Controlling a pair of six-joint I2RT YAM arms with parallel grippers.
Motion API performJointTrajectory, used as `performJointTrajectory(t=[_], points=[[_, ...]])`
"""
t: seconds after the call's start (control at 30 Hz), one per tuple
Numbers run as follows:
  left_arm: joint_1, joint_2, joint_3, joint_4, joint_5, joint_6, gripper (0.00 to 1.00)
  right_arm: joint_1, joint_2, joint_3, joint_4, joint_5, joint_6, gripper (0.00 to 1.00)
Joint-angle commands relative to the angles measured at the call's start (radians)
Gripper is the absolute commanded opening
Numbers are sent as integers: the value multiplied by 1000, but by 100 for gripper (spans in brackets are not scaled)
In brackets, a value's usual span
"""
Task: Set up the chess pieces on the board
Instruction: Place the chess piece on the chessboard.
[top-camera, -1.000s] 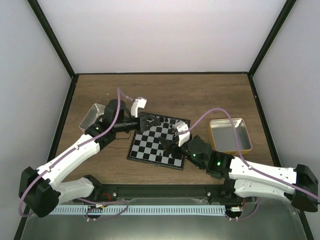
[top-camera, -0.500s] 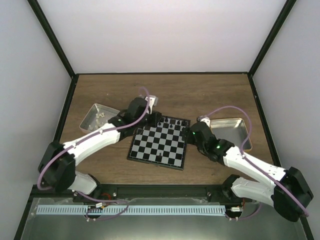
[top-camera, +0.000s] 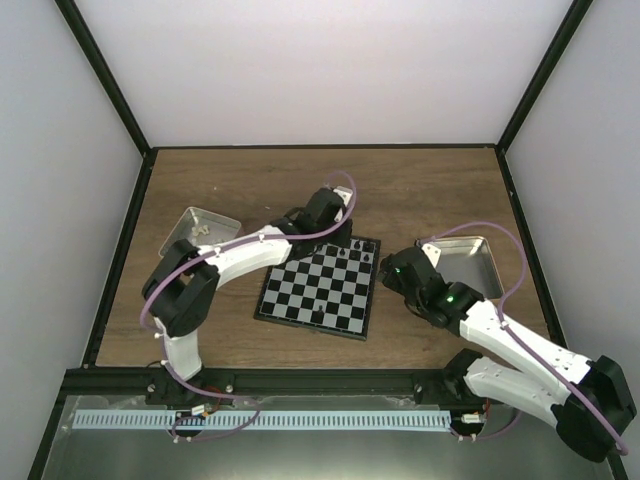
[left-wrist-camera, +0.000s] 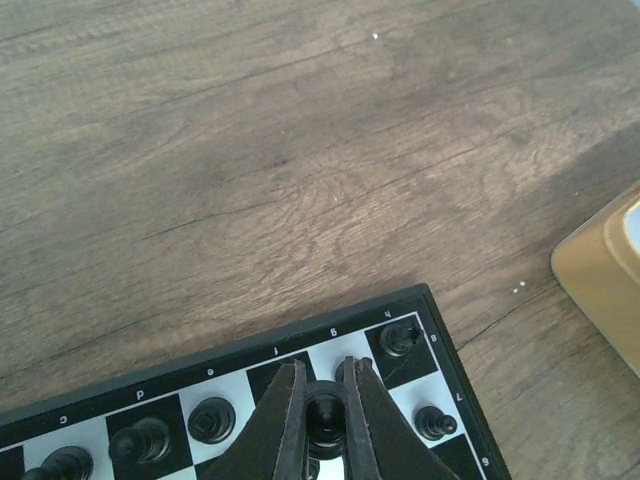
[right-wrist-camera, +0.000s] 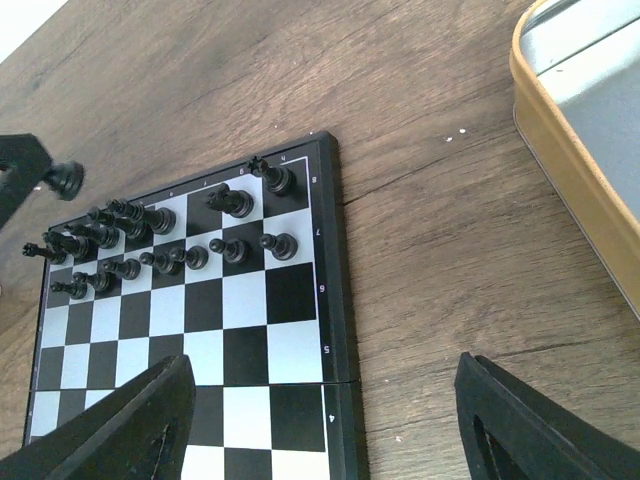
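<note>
Almost all your small black chess pieces (right-wrist-camera: 230, 200) stood on the black-and-silver board (right-wrist-camera: 245, 350); left tool (left-wrist-camera: 322, 385) clenched one piece (left-wrist-camera: 322, 415), right tool (right-wrist-camera: 320, 368) released.

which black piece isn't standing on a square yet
The chess piece pinched in the left gripper's shut jaws, held above the board's back row near the corner piece. All the rest in view stand on squares.

arms (top-camera: 250, 255): white shells, black joints
cables (top-camera: 524, 268): purple, along each arm
left gripper (left-wrist-camera: 324, 368): black tapered fingers (left-wrist-camera: 280, 430)
right arm light (top-camera: 450, 296): green
</note>
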Motion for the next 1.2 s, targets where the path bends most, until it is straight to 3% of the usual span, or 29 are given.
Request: performJointTrajectory(t=[0.0, 0.47, 1.17], points=[[-17, 53, 62, -31, -32, 58, 4, -3, -10, 26, -30, 37, 29, 73], [-20, 210, 126, -38, -80, 96, 5, -3, 10, 24, -21, 21, 22, 73], [-17, 268, 159, -46, -71, 118, 11, -3, 22, 24, -10, 5, 19, 74]])
